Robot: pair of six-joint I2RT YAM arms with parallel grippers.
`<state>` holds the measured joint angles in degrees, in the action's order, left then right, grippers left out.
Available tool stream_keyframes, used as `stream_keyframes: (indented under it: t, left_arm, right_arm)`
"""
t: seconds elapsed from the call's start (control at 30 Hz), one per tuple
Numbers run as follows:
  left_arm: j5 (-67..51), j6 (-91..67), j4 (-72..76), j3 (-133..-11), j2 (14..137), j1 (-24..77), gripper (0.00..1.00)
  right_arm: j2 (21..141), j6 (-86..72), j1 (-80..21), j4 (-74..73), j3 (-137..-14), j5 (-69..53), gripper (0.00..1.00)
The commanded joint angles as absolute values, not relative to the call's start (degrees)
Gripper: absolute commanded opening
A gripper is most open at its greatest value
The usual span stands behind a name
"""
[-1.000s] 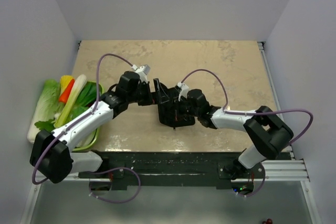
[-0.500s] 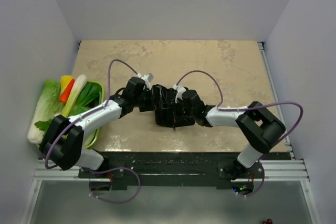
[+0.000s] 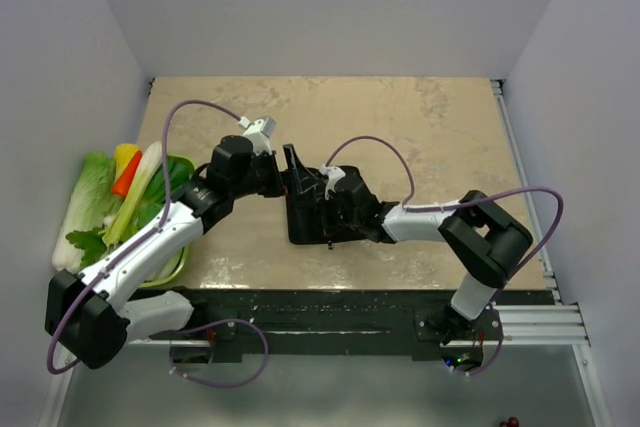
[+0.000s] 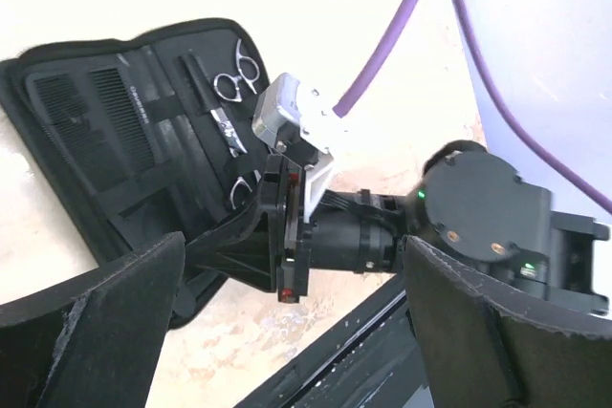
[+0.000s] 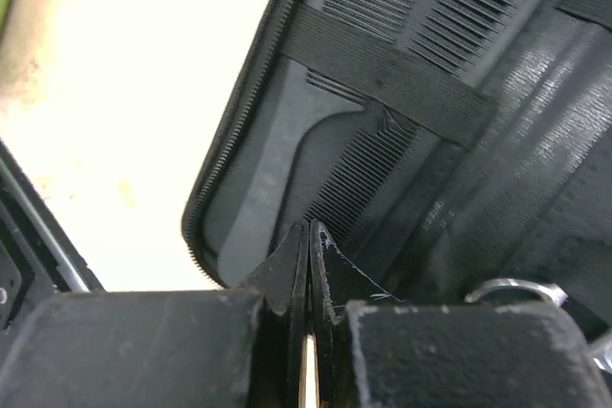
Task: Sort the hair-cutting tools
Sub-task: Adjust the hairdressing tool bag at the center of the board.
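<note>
The black fabric case (image 3: 305, 227) lies open on the table. In the left wrist view the case (image 4: 105, 169) holds wide black combs (image 4: 91, 117), a slim black comb (image 4: 196, 74) and silver scissors (image 4: 237, 72) under elastic bands. My right gripper (image 3: 318, 212) is shut, with nothing seen between its jaws. Its tips (image 5: 308, 236) rest over a comb (image 5: 368, 164) inside the case, and a scissor ring (image 5: 507, 286) shows beside them. My left gripper (image 3: 291, 169) hangs open and empty at the case's far left corner. Its fingers (image 4: 86, 332) frame the right arm's wrist.
A green tray (image 3: 170, 269) of vegetables stands at the table's left edge, holding lettuce (image 3: 92, 187), a carrot (image 3: 126, 173) and a leek (image 3: 140, 187). The black base rail (image 3: 330, 309) runs along the near edge. White walls close in the table on three sides.
The right gripper and the case have shifted a little to the left. The left gripper dipped toward the case, then pulled back up and left. Neither gripper's jaws have changed.
</note>
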<state>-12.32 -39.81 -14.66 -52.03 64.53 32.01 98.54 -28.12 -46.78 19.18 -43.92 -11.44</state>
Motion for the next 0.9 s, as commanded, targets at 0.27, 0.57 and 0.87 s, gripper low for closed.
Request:
stream_keyframes:
  t: [0.27, 0.57, 0.87]
  left_arm:
    - [-16.4, -38.8, 2.5, -44.0, 75.3, 32.2, 1.00]
    - [-17.7, -38.9, 5.9, -43.4, 80.4, 32.2, 1.00]
    - [-14.8, -39.2, 5.4, -40.7, 79.7, 32.2, 1.00]
  right_arm:
    - [81.8, -25.5, -49.0, 6.9, -42.5, -0.1, 0.00]
    - [87.7, -26.3, -49.3, 8.2, -41.4, 2.9, 0.00]
    - [91.8, -26.6, -49.3, 9.2, -41.0, 3.8, 0.00]
